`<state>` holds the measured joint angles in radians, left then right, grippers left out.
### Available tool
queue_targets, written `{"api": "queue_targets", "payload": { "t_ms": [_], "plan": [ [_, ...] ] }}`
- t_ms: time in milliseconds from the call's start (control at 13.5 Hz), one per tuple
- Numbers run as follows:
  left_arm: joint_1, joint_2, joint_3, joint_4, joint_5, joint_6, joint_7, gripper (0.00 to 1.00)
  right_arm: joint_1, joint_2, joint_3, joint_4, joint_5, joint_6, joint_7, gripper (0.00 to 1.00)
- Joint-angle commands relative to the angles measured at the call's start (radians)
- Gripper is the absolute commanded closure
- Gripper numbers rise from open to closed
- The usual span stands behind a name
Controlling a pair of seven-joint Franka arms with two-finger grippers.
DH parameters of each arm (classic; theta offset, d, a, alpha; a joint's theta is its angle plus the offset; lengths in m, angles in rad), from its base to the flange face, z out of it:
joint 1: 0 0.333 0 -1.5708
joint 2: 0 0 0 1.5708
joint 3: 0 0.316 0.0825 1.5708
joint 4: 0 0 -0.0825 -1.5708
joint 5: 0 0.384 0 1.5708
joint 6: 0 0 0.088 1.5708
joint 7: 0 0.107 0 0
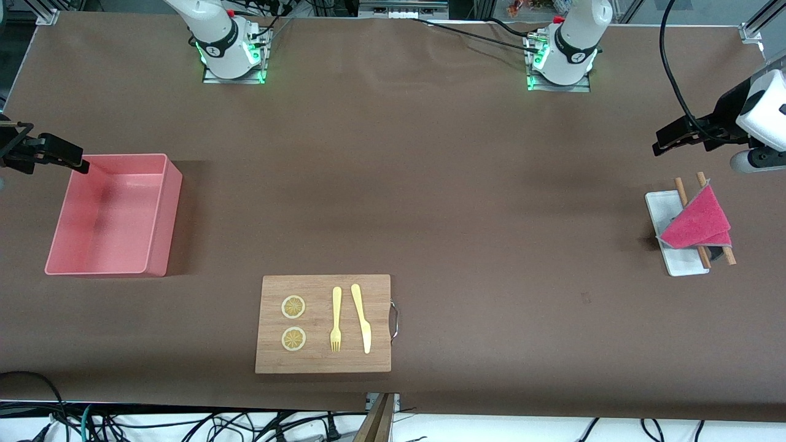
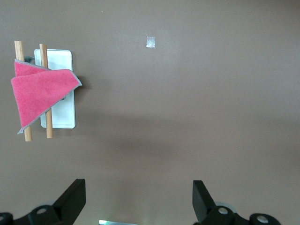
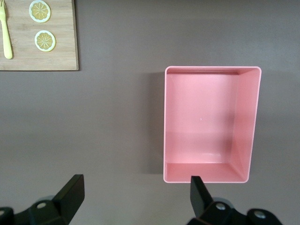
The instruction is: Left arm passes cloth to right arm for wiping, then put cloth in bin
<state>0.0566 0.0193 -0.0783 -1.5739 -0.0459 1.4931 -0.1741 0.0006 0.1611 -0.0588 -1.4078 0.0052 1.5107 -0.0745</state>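
The crimson-pink cloth (image 1: 697, 220) hangs folded over two wooden sticks (image 1: 727, 253) on a small white tray (image 1: 678, 261) at the left arm's end of the table. My left gripper (image 1: 658, 142) is open and empty, up in the air beside the tray, apart from the cloth. In the left wrist view the cloth (image 2: 40, 93) lies well off from the open gripper (image 2: 139, 197). The pale pink bin (image 1: 110, 221) stands empty at the right arm's end. My right gripper (image 1: 58, 153) is open and empty over the bin's corner; the bin (image 3: 211, 122) also shows in the right wrist view with the gripper (image 3: 136, 194).
A wooden cutting board (image 1: 323, 323) with two lemon slices (image 1: 293, 307), a yellow fork (image 1: 336, 319) and a yellow knife (image 1: 362, 318) lies near the front camera, between the bin and the tray. Brown cloth covers the table.
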Motion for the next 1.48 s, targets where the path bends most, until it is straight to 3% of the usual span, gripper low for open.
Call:
{"api": "queue_targets", "payload": {
  "t_ms": [0,1405],
  "plan": [
    [0.005,0.011,-0.003,0.026,-0.003,0.001,0.007,0.0,-0.008,0.006,0.001,0.02,0.016,-0.007,-0.004,0.0],
    [0.006,0.027,0.0,0.028,-0.002,0.004,0.007,0.0,-0.008,0.005,0.001,0.02,0.016,-0.009,-0.005,0.0]
  ]
}}
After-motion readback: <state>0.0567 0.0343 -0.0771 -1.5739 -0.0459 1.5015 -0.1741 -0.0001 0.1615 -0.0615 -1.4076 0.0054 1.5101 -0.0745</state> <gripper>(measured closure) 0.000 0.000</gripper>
